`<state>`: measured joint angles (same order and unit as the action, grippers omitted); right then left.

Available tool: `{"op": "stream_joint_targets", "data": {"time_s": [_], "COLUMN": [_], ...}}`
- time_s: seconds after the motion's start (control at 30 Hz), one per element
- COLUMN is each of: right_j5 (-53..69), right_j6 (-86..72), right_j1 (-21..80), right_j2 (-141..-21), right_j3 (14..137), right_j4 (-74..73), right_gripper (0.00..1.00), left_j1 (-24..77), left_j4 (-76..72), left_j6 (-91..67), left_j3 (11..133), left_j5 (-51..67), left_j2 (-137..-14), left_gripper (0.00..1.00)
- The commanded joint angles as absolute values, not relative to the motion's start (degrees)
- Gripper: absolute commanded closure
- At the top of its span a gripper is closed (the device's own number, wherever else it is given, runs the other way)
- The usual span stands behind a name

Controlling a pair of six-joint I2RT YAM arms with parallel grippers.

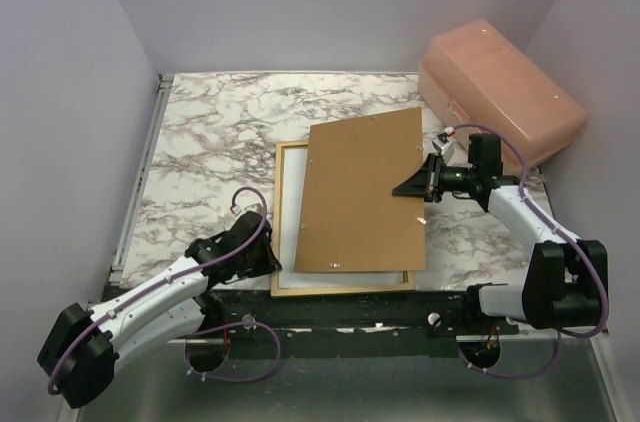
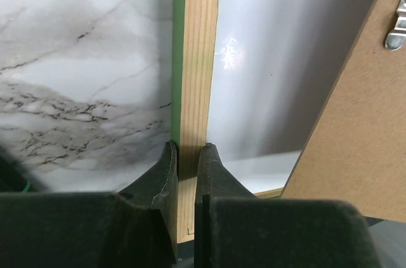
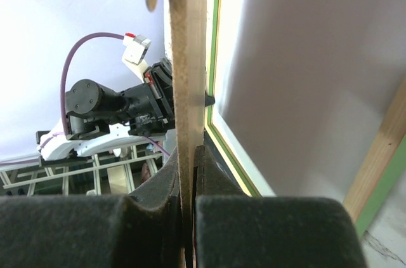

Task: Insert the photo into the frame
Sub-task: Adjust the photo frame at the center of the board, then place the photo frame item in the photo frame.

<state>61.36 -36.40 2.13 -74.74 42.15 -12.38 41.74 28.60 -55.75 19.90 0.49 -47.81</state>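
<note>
**Left gripper**. Your two dark, matte fingers are pinched shut on the left rail of the frame, close to its lower-left corner in the overhead view. The left arm lies low and stretched out, running from the bottom left of that view up and to the right. The rail is a thin, straight strip with pale grained wood on its upturned face and bright green along its outer edge.

**Right gripper**. Your fingers are clamped tight on the right-hand edge of the backing board. It is a flat rectangle of plain brown fibreboard with a small metal clip at its rim. The right arm folds at the lower right and reaches leftward toward the centre. The board sits askew over the frame, and it is tilted, with its right side raised.

**The photo**. It lies inside the frame's opening, white side up, smooth and faintly glossy. It shows as a strip to the left of and below the board, and no printed side is visible.

**Surroundings.** The table is white marble pattern with grey veining. A pink, round-cornered plastic box stands at the upper right.
</note>
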Motion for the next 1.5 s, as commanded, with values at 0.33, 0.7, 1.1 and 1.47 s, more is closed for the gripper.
{"op": "stream_joint_targets", "data": {"time_s": [0.33,0.7,1.1,1.47], "right_j5": [66.88,66.54,66.97,66.24], "right_j6": [-35.38,-35.18,-34.51,-34.37], "right_j1": [1.84,1.82,2.21,6.29], "right_j2": [-75.65,-77.0,-81.52,-84.5], "right_j3": [44.6,44.82,47.75,47.69], "right_j4": [-11.95,-11.78,-13.27,-12.59], "right_gripper": [0.99,0.99,0.99,0.99], "left_j1": [42.01,42.01,42.01,41.93], "left_j4": [37.6,41.52,49.97,50.4], "left_j6": [-56.01,-56.91,-60.11,-60.64], "left_j3": [22.61,25.13,30.04,30.56], "left_j5": [0.46,-1.32,-6.51,-8.31], "left_j2": [-42.93,-40.72,-41.44,-46.9], "left_gripper": [0.37,0.3,0.43,0.56]}}
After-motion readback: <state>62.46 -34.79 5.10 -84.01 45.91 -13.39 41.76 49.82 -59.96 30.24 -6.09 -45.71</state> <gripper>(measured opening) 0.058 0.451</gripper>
